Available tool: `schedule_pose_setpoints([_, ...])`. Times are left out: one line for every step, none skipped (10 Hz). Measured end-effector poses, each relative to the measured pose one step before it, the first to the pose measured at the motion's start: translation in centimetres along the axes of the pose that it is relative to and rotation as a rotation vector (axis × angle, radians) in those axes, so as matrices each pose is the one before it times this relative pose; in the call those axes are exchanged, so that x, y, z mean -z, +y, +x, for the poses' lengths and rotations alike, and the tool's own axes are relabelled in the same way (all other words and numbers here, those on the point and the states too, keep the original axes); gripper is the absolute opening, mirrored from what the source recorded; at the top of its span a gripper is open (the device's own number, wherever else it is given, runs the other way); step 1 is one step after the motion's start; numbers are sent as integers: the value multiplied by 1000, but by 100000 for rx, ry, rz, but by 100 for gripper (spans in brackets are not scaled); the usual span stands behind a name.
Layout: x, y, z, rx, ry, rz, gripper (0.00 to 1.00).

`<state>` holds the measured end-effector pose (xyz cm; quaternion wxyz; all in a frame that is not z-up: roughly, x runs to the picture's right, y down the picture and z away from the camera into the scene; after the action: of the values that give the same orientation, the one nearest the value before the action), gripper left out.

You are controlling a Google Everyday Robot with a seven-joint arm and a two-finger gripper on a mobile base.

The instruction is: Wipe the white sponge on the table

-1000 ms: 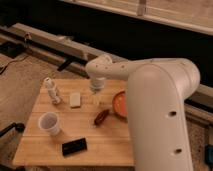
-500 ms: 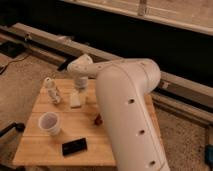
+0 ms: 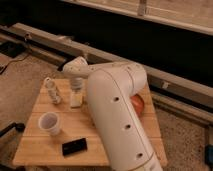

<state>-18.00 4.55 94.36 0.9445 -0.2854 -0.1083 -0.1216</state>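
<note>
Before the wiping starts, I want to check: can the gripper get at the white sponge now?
Probably yes. The gripper is right above the white sponge on the table, with nothing seen between them; the white ridged bottle stands apart beside it.

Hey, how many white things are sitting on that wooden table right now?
3: the bottle at the back left, the sponge beside it, just under the gripper, and the cup at the front left. The arm may hide more.
</note>
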Motion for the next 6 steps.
schedule_pose_setpoints([-402,-66,21,514,712,-449,80])
schedule_pose_setpoints([-326,-125,-224,511,398,-328,80])
schedule_pose_setpoints([-314,-112,-178,609,527,-224,80])
schedule_pose_setpoints([-145,-51,6,981,656,-160,80])
schedule_pose_setpoints([54,-138,54,2375,-573,474,80])
schedule_pose_setpoints([192,-145,78,2438,-1235,549,80])
